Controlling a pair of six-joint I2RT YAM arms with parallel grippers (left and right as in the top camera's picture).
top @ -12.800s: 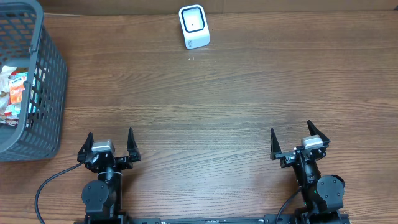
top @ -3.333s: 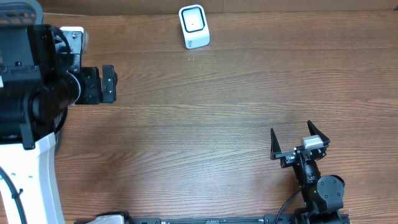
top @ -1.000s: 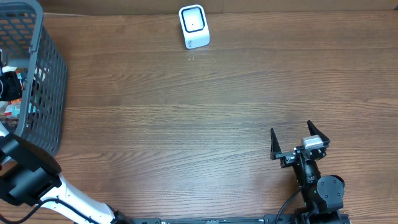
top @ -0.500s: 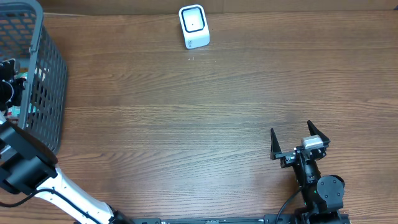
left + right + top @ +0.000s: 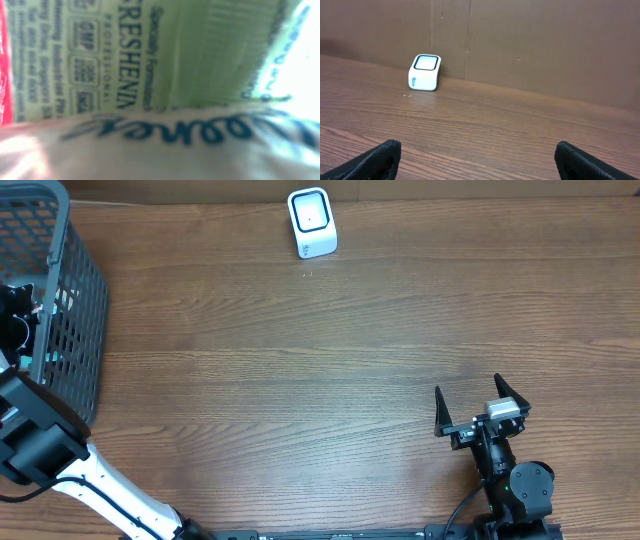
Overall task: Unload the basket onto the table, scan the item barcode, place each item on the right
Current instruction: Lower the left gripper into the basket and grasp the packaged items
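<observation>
My left gripper (image 5: 14, 318) reaches down inside the grey basket (image 5: 72, 298) at the table's far left, and only its dark body shows from overhead. The left wrist view is filled by packets pressed close to the lens: a green pack (image 5: 150, 55) printed with small text and a pale packet (image 5: 175, 150) with dark blue lettering across the bottom. No fingers show there, and no barcode is readable. The white scanner (image 5: 311, 222) stands at the back of the table, also seen as the scanner (image 5: 425, 72). My right gripper (image 5: 482, 405) rests open near the front right, with nothing between its fingertips (image 5: 390, 150).
The left arm's white link (image 5: 110, 490) slants from the front edge up to the basket. A red packet edge (image 5: 4, 65) shows at the left of the left wrist view. A brown cardboard wall (image 5: 545, 45) stands behind the scanner.
The left arm has moved from the front left of the table down into the basket, closer onto the packets. The right arm and scanner have not moved.
</observation>
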